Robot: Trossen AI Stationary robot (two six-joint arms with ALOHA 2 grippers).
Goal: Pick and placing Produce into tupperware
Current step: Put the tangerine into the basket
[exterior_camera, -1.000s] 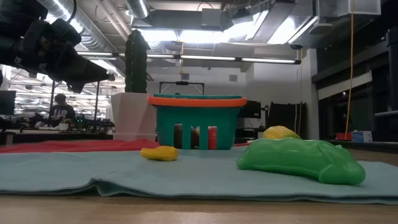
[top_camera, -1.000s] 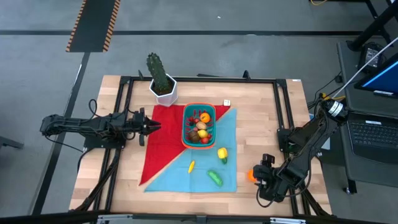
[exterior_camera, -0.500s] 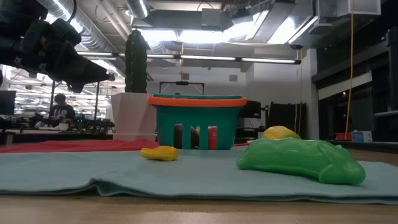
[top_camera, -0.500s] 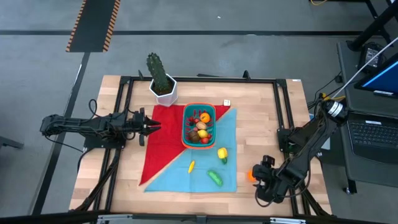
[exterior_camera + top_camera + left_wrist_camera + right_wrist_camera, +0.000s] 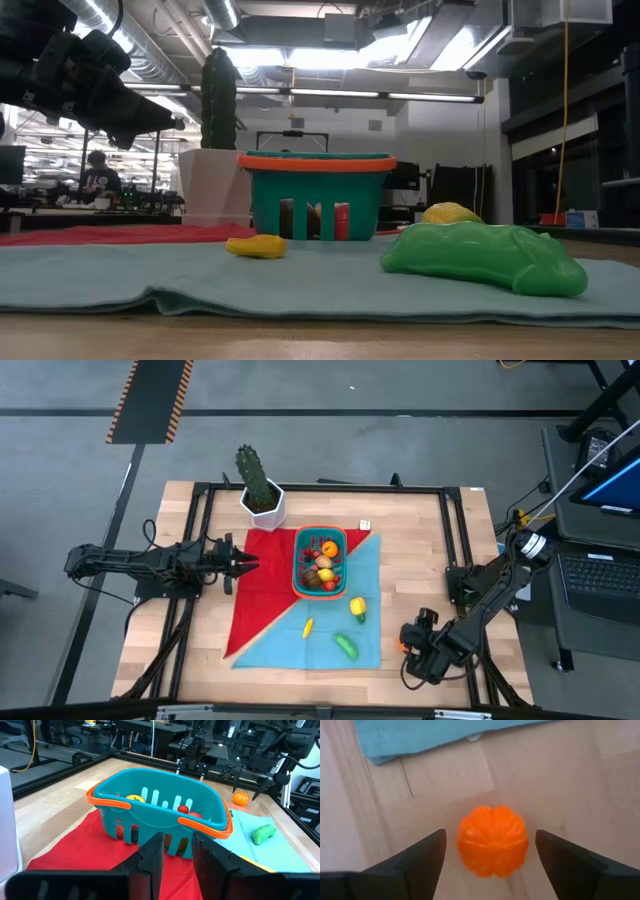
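The right gripper (image 5: 491, 851) hung over the orange fruit (image 5: 492, 840) on the bare desk (image 5: 580, 780), jaws spread wide either side. The left gripper (image 5: 175, 851) waited beside the tub (image 5: 160, 812), jaws narrowly parted, holding nothing

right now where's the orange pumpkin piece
On bare wood off the blue cloth's right edge, the orange pumpkin piece sits between the open fingers of the right end effector.

Teal tupperware (image 5: 320, 563) with orange-red rim, red and light-blue cloth (image 5: 270, 600), ribbed orange produce piece (image 5: 492, 840), green piece (image 5: 346, 646)
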